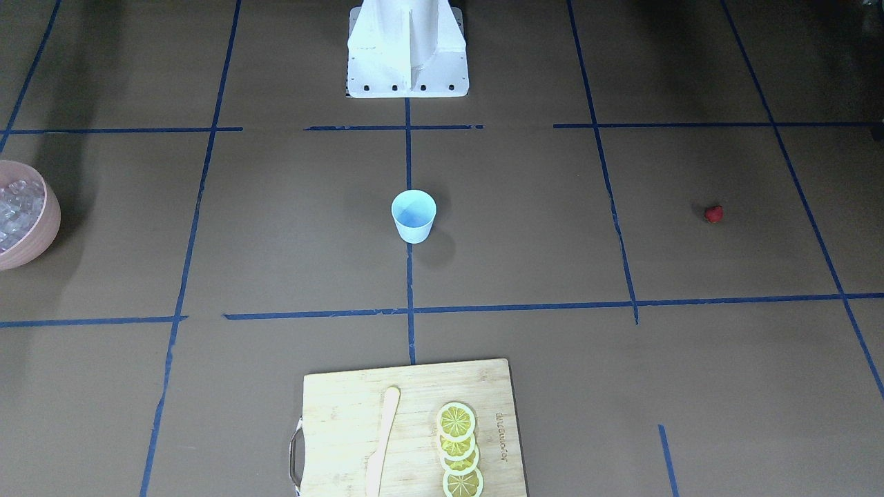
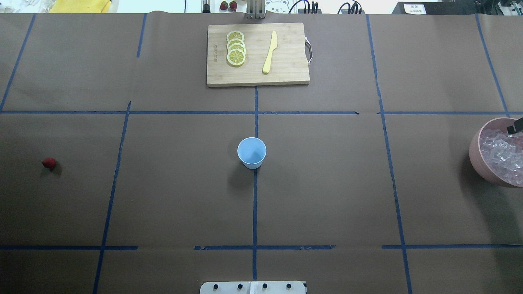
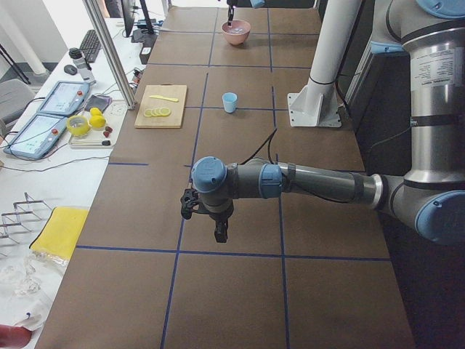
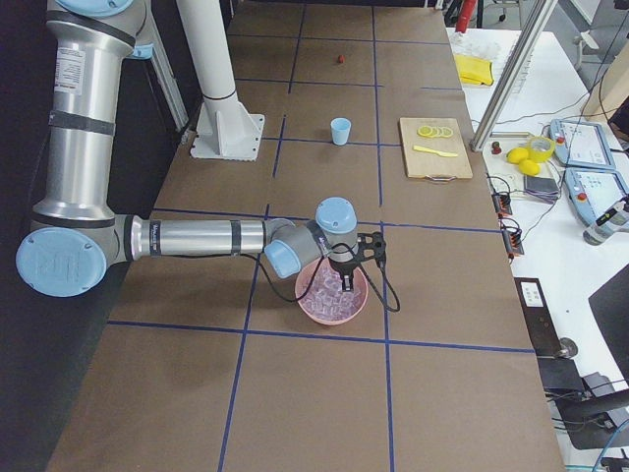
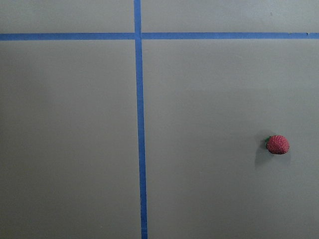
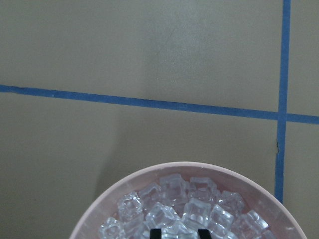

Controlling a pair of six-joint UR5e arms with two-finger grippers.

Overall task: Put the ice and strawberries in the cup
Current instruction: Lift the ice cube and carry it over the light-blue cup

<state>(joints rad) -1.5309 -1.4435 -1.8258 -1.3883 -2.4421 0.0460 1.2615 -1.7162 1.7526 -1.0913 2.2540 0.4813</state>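
The pale blue cup (image 2: pixel 251 152) stands empty and upright at the table's middle, also in the front view (image 1: pixel 414 216). The red strawberry (image 2: pixel 49 163) lies alone far on my left; it shows at the right of the left wrist view (image 5: pixel 277 144). My left gripper (image 3: pixel 220 234) hangs above the table there; I cannot tell its state. The ice (image 2: pixel 500 153) fills a pink bowl (image 2: pixel 476 151) far on my right. My right gripper (image 6: pixel 178 233) is down in the bowl, its fingertips (image 6: pixel 155 233) close together around an ice cube.
A wooden cutting board (image 2: pixel 286 69) with lemon slices (image 2: pixel 236 48) and a yellow knife (image 2: pixel 269 52) lies at the far edge, beyond the cup. The robot's white base (image 1: pixel 407 55) stands at the near edge. Blue tape lines cross the brown table.
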